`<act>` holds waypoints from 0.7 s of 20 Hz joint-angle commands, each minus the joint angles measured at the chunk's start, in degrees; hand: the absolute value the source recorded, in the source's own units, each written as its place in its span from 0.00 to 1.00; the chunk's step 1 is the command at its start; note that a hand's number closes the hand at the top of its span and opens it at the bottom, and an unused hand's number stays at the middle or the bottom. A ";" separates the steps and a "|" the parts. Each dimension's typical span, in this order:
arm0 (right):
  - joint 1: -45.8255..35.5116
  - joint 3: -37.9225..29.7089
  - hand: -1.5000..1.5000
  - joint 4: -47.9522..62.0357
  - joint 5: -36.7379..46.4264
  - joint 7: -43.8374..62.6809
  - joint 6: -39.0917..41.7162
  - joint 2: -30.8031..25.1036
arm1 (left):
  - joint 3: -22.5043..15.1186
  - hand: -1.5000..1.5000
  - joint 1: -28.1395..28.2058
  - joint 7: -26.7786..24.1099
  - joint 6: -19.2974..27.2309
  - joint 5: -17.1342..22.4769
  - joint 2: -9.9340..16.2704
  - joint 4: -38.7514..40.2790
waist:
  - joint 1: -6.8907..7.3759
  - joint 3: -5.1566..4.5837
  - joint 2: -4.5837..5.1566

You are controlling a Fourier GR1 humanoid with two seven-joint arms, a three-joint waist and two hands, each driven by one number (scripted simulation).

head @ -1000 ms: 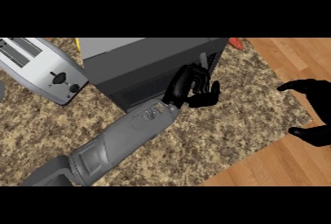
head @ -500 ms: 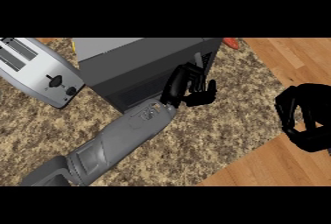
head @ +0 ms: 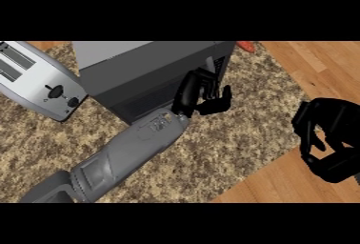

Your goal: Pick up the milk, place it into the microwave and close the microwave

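The dark grey microwave (head: 141, 71) stands at the top middle of the speckled counter (head: 211, 147). My left hand (head: 200, 95) lies against its front right corner, by the strip of controls, fingers curled and touching the front. The grey left forearm (head: 134, 147) runs up to it from the lower left. My right hand (head: 329, 138) hangs at the right edge over the wooden floor, fingers curled with nothing in them. The milk shows nowhere; I cannot tell whether it is inside the microwave.
A silver toaster (head: 38, 78) sits at the left, close to the microwave. A small red thing (head: 246, 45) peeks out behind the microwave's right corner. The counter's edge runs diagonally at the lower right, with wooden floor (head: 309, 71) beyond it.
My left hand has stayed in about the same place at the microwave's front. The right hand has come down and in a little from the right edge, its fingers curling more.
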 commanded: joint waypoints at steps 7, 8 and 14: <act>0.64 1.72 1.00 -4.63 -1.40 -0.89 3.11 -0.55 | -0.22 1.00 -4.77 -0.85 0.43 0.36 -3.36 1.71 | -2.51 0.13 0.49; 1.22 2.34 1.00 -5.04 -1.47 -0.77 2.88 -0.02 | -0.16 1.00 -4.74 -1.19 0.48 0.50 -3.35 1.49 | -2.44 0.13 0.50; 3.98 7.55 1.00 -7.44 -0.90 3.67 5.60 -2.28 | 9.53 1.00 1.27 4.58 0.97 12.49 -3.44 -0.66 | 0.75 -0.96 1.96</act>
